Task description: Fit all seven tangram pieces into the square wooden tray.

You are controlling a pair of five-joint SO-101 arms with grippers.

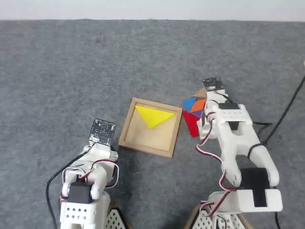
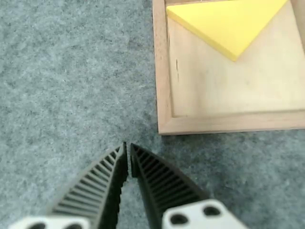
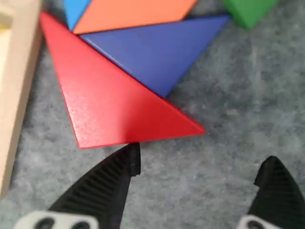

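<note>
The tray [image 1: 147, 149] sits mid-table [image 1: 57, 71], between the two arms. One large triangle [image 1: 153, 116] lies inside it, against the far edge. The other pieces [image 1: 193, 112] huddle just beside its right side, with the right gripper [image 3: 204, 160] at their near edge. The left gripper [image 2: 128, 148] is near the tray's near-left corner.

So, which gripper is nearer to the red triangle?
Right. The right gripper is open just beside an edge of the red triangle. The left gripper is shut over the carpet, on the other side of the wooden tray.
</note>
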